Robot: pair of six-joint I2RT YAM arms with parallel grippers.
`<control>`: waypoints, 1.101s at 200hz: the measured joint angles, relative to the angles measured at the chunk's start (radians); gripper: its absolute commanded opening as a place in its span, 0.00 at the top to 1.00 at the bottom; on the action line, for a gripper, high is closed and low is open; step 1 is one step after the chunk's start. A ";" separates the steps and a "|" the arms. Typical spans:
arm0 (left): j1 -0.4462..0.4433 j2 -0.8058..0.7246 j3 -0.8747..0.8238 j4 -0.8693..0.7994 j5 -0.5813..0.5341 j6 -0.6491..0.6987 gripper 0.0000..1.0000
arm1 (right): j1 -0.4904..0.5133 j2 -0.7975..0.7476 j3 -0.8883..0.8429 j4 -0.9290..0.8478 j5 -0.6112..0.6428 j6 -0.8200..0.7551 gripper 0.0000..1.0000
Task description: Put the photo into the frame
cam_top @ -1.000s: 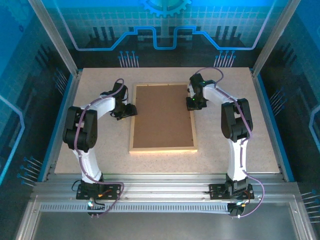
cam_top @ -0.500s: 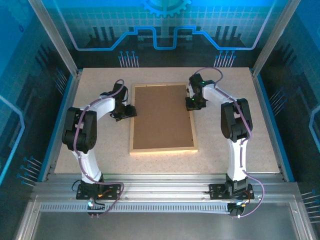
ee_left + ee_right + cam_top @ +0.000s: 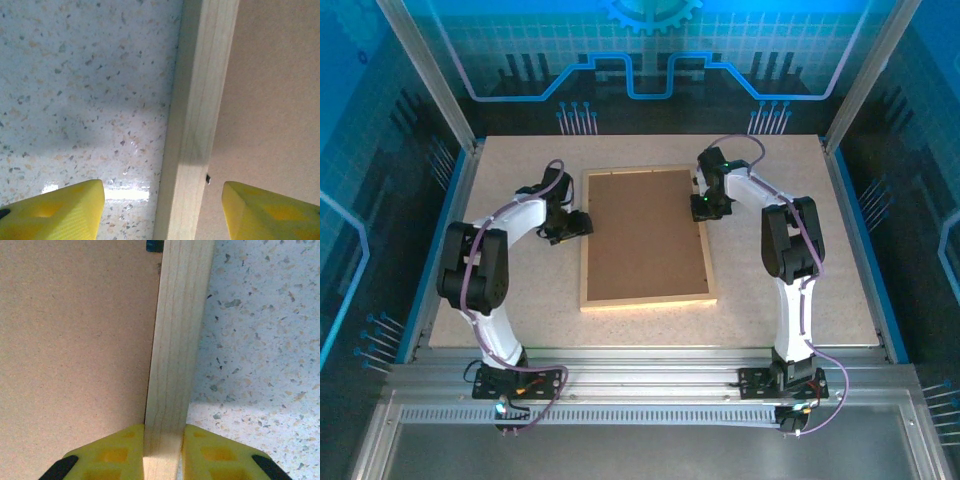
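The light-wood frame lies flat mid-table with the brown backing board facing up inside it. The photo is hidden. My left gripper is open at the frame's left rail. Its yellow fingers straddle the rail without touching it, one over the table and one over the board. My right gripper is shut on the frame's right rail, with both yellow pads pressed against the wood next to the board.
The speckled tabletop surrounds the frame on all sides. Blue enclosure walls stand at the back and sides. An aluminium rail runs along the near edge by the arm bases.
The left arm's elbow has swung a little outward to the left while its gripper stays at the left rail. The right arm and the frame look the same.
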 measured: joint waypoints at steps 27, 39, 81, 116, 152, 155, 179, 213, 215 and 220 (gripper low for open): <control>0.000 0.000 -0.015 -0.002 0.000 -0.002 0.36 | 0.000 0.000 0.000 0.000 0.000 0.000 0.78; 0.000 0.000 -0.015 -0.001 0.000 -0.002 0.36 | 0.000 0.000 0.000 0.000 0.000 0.000 0.78; 0.000 0.002 -0.015 0.001 0.000 -0.002 0.36 | 0.000 0.000 0.000 0.000 0.000 0.000 0.78; 0.000 0.022 -0.019 0.009 0.006 -0.003 0.37 | 0.000 0.000 0.000 0.000 0.000 0.000 0.78; 0.000 0.026 -0.030 0.028 0.019 -0.005 0.37 | 0.000 0.000 0.000 0.000 0.000 0.000 0.78; 0.000 0.026 -0.030 0.029 0.020 -0.005 0.37 | 0.000 0.000 0.000 0.000 0.000 0.000 0.78; 0.000 0.032 -0.031 0.034 0.027 -0.005 0.37 | 0.001 0.000 0.001 0.000 0.000 0.000 0.78; -0.014 0.080 0.020 0.006 0.034 -0.003 0.37 | 0.003 0.000 0.001 0.001 0.005 0.000 0.78; -0.015 0.085 0.028 0.000 0.034 -0.003 0.37 | 0.003 0.000 0.001 0.001 0.006 0.000 0.78; -0.019 0.094 0.044 -0.015 0.029 -0.001 0.37 | 0.003 0.000 0.001 0.001 0.010 0.000 0.78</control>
